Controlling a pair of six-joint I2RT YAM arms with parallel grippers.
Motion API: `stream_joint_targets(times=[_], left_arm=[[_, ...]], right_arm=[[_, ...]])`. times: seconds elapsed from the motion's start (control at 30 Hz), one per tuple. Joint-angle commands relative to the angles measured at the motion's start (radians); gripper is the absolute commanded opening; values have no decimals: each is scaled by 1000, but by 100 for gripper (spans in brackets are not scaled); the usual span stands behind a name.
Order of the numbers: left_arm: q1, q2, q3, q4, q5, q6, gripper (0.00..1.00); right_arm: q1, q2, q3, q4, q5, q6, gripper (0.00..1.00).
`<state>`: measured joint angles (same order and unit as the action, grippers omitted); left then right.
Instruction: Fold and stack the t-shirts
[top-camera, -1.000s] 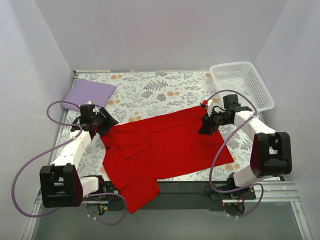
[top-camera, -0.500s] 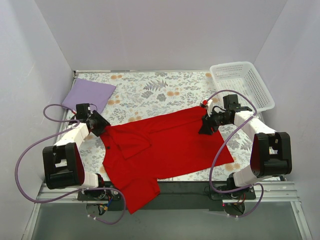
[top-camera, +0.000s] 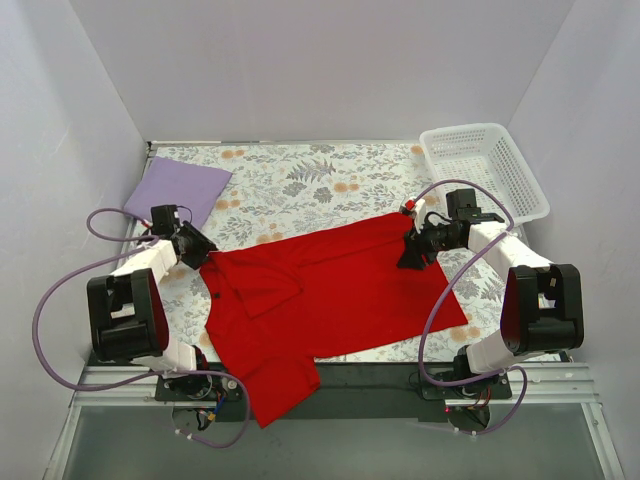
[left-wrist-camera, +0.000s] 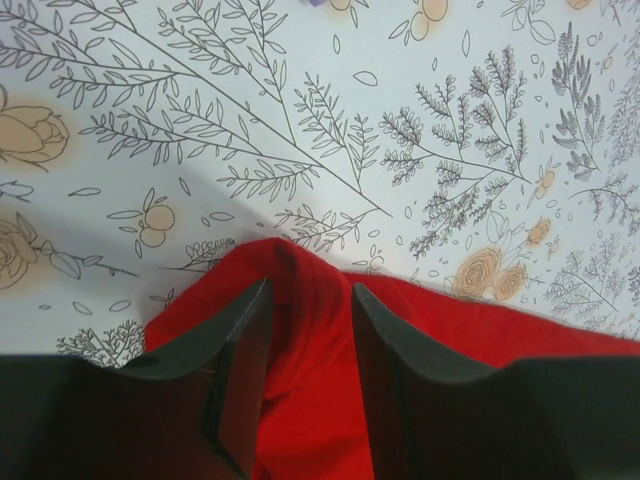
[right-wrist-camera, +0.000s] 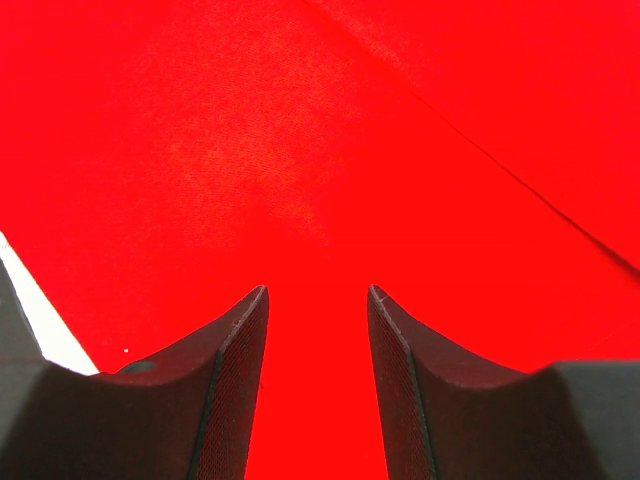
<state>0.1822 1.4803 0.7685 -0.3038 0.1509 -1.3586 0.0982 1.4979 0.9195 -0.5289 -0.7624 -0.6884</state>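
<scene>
Top view: red shirt (top-camera: 330, 295) lies flat on the table (top-camera: 300, 180), mid to near side. Its long axis runs diagonally from near-left to far-right, sleeve end to the left and hem to the right. One short sleeve (top-camera: 280, 390) hangs over the near edge. The cloth is plain, soft and mostly smooth, with a folded flap near the left end. Lilac shirt (top-camera: 178, 188) is a folded, squarish pad in the far-left corner, well apart from the red one. White lattice basket (top-camera: 470, 131) sits in the far-right corner. Left claw (top-camera: 200, 255) is at the red shirt's left tip and right claw (top-camera: 410, 255) is at its far-right corner.

Left wrist: left claw (left-wrist-camera: 310, 310) has a narrow gap and straddles a raised ridge of red cloth at the shirt's edge. Can't tell if it's actually pinched. The floral-print table cover lies beyond.

Right wrist: right claw (right-wrist-camera: 318, 320) is about half open, low over the shirt, with flat red weave filling the gap. A seam line (right-wrist-camera: 500, 170) crosses diagonally, and a white sliver of table shows at lower left.
</scene>
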Motion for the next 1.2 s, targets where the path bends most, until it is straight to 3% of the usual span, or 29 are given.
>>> stream_joint_targets(times=[0.0,0.2,0.27,0.5,0.7,0.8,0.93,1.17], left_arm=[[8,20,43,35,19,4,35],[8,17,49,43,29,6,14],[8,14,46,43,26,9,0],[37,-31,8,46,-5,4,0],[91,-58,-29,72,1,-14,0],[99,-43,-21,74,13,-14,0],[108,-41,-21,80,25,-8,0],[123,-15,-17,86,45,9,0]], right_arm=[[-2,-1,12,-6,-15,-14,51],[-2,2,12,-6,-11,-16,51],[-2,4,18,-6,1,-16,51],[-2,42,158,10,103,26,51],[12,166,310,79,213,165,50],[41,264,403,89,288,194,43],[66,408,514,89,409,217,26],[67,538,584,87,523,225,16]])
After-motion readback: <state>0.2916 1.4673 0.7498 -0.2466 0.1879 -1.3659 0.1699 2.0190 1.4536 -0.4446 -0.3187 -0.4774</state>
